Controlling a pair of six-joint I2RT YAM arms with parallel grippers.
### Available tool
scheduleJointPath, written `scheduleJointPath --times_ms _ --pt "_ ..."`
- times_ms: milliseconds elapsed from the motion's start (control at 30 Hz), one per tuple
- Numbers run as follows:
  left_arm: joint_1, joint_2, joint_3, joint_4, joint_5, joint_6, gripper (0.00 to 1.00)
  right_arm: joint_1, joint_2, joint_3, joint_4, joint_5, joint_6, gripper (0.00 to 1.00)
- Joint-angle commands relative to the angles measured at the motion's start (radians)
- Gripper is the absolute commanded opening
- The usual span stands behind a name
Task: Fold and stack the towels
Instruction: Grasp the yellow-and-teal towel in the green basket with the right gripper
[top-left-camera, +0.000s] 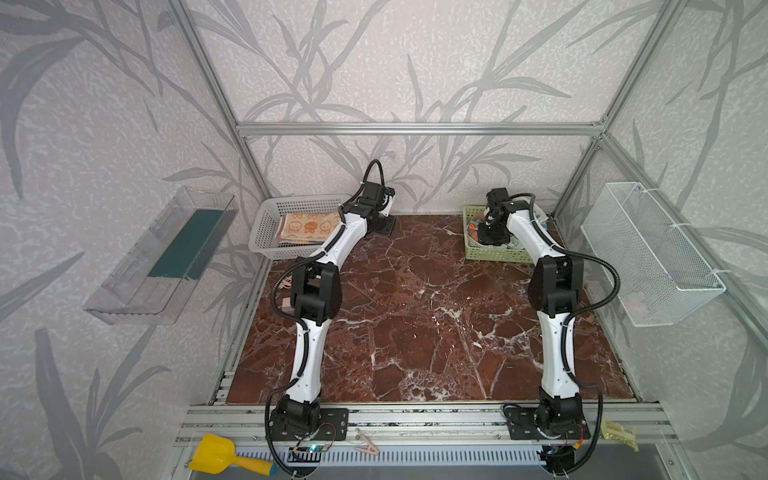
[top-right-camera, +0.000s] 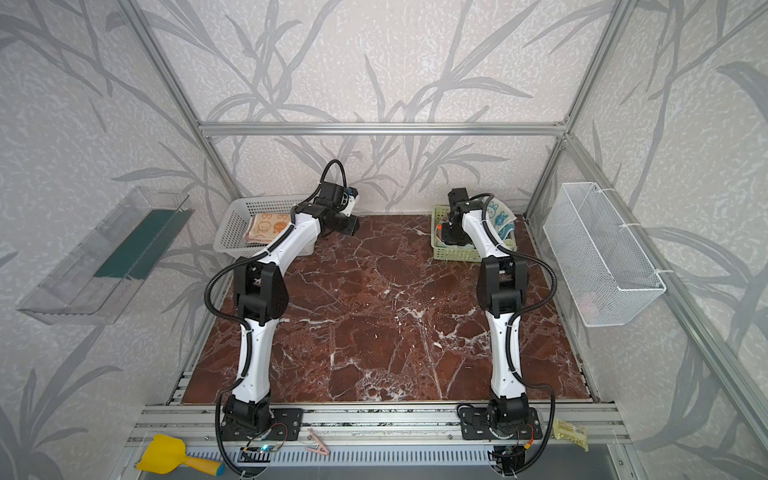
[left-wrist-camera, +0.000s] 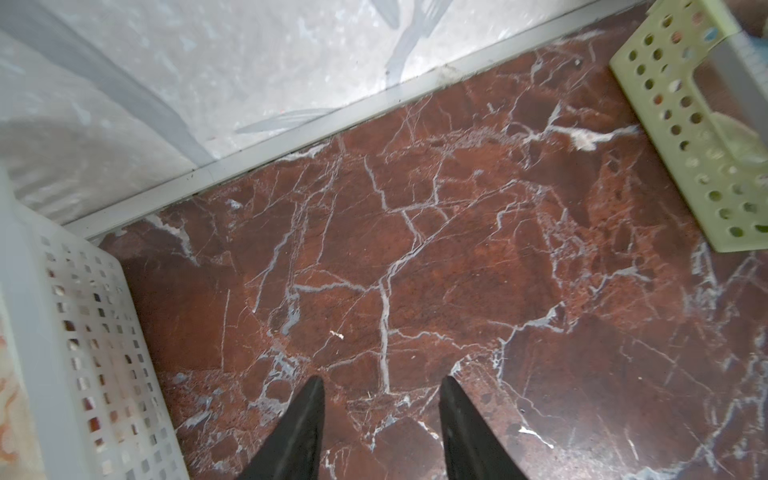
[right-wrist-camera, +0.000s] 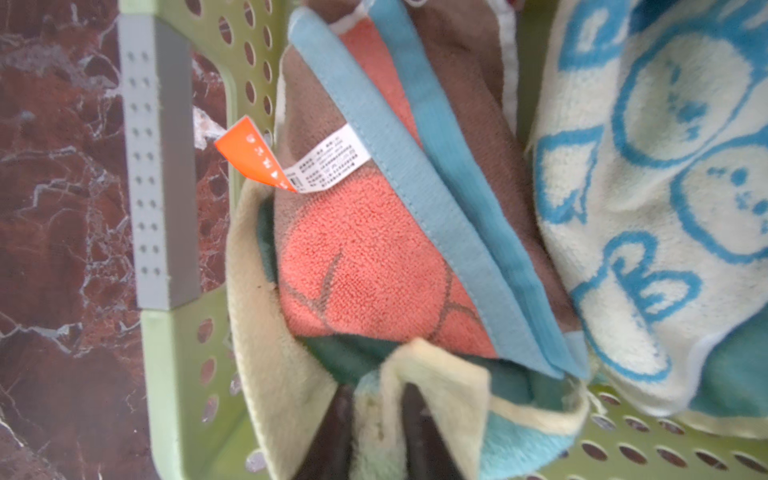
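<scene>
**Red-brown marble table** is filling the cell floor. **White basket** is sitting at the table's 10 o'clock corner, and **green basket** is sitting at 2 o'clock.

**Orange bunny towel** is lying folded in the white basket, print facing up, its long axis running 9 to 3.

Four other towels are lying crumpled in the green basket, showing no clear axis:
- **White towel with blue bunnies** is heaping at the basket's 3 o'clock side.
- **Brown towel** and **orange towel with blue hem** are lying beside it.
- **Teal towel** is lying under them.

**Left gripper** is hovering over bare marble near 11 o'clock, its fingers standing parted and holding nothing. **Right gripper** is reaching into the green basket, its fingers pinching a cream-edged fold of the teal towel.

**White care label** and **orange tag** are sticking out from the blue hem. Their print is too small to read.
</scene>
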Motion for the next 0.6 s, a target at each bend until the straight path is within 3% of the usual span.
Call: scheduleJointPath --times_ms 0,67,367,567 --pt "-0.007 -0.075 -0.028 0.025 0.007 -0.015 0.47 -0.001 -0.086 0.007 0.014 -0.008 -0.027 0.06" --pt "-0.008 -0.093 -0.052 0.032 -0.001 -0.013 0.47 0.0 -0.115 0.014 0.013 -0.018 -0.045 0.0" --pt "-0.013 -0.183 -0.097 0.051 0.005 -0.052 0.46 0.072 -0.407 -0.032 0.033 0.058 -0.146 0.0" --pt "-0.012 -0.327 -0.253 0.147 0.014 -0.107 0.46 0.286 -0.689 -0.155 0.121 0.13 -0.306 0.0"
